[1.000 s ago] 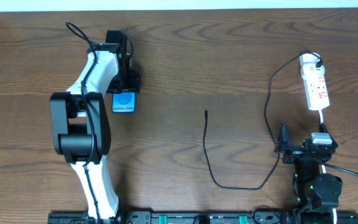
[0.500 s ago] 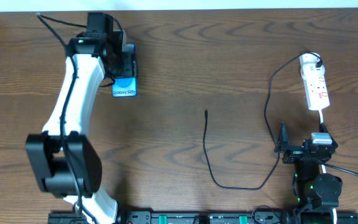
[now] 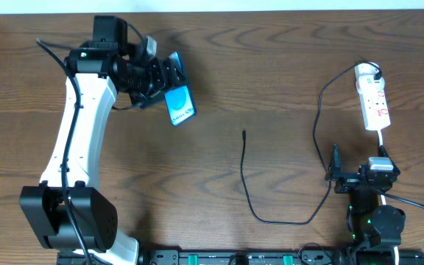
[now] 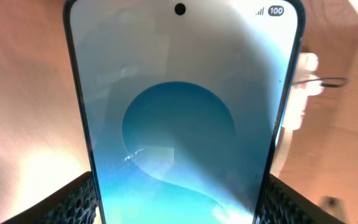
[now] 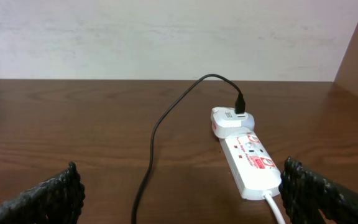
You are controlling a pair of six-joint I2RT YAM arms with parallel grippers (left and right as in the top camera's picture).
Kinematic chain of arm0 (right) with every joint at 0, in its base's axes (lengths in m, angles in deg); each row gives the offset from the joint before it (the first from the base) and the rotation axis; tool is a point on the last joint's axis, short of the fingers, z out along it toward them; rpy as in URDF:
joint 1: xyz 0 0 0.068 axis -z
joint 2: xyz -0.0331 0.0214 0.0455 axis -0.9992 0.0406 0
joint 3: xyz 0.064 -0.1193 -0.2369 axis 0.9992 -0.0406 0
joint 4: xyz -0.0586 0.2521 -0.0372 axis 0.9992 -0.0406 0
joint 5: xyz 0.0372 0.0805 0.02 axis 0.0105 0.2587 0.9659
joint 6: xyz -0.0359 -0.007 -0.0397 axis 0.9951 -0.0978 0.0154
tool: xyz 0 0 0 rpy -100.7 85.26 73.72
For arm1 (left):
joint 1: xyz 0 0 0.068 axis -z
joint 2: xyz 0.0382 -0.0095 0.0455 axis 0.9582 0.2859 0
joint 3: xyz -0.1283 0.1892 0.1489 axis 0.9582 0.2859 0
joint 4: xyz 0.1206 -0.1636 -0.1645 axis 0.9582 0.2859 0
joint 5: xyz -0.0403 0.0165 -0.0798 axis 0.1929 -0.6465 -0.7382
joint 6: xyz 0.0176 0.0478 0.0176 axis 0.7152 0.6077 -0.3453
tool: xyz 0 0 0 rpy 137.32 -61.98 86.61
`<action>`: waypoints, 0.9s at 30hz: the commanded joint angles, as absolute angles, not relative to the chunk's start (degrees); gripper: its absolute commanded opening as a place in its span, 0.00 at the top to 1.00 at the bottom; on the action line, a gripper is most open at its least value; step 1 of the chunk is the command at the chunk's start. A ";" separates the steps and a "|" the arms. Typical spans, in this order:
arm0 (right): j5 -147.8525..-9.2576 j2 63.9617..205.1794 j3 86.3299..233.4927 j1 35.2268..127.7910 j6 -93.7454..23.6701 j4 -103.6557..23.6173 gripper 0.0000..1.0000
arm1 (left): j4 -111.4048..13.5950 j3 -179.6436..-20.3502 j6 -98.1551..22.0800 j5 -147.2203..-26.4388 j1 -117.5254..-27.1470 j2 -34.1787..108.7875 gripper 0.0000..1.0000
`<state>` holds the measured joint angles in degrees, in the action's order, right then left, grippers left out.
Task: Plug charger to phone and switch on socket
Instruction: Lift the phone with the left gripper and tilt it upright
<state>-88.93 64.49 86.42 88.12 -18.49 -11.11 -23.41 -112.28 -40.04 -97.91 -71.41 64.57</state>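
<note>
Left jaws: clamped on smartphone [image 3: 180, 105]
Right jaws: held apart, empty
Charger cable [image 3: 242, 165]: laid on table [image 3: 271, 66]
Power strip [image 3: 372, 99]: charger plugged in

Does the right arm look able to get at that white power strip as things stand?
Probably yes: the right claw is open and empty, the socket lies just ahead, with only the charger cable beside it.

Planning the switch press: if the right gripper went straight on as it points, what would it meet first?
Probably the socket, slightly right of centre; the charger cable lies left. Depth is unclear.
</note>
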 commanded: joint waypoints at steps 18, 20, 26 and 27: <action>-88.82 64.11 86.33 87.25 -17.64 -11.35 0.01 | -18.62 -112.50 -76.21 -129.78 -71.60 62.93 0.93; -88.82 64.11 86.33 87.25 -17.64 -11.35 0.01 | -18.62 -112.50 -77.61 -129.80 -71.60 62.93 0.93; -88.82 64.11 86.33 87.25 -17.64 -11.35 0.01 | -18.62 -112.50 -79.29 -133.06 -71.60 62.93 0.93; -88.82 64.11 86.33 87.25 -17.64 -11.35 0.01 | -18.62 -112.50 -79.29 -135.00 -71.60 62.93 0.93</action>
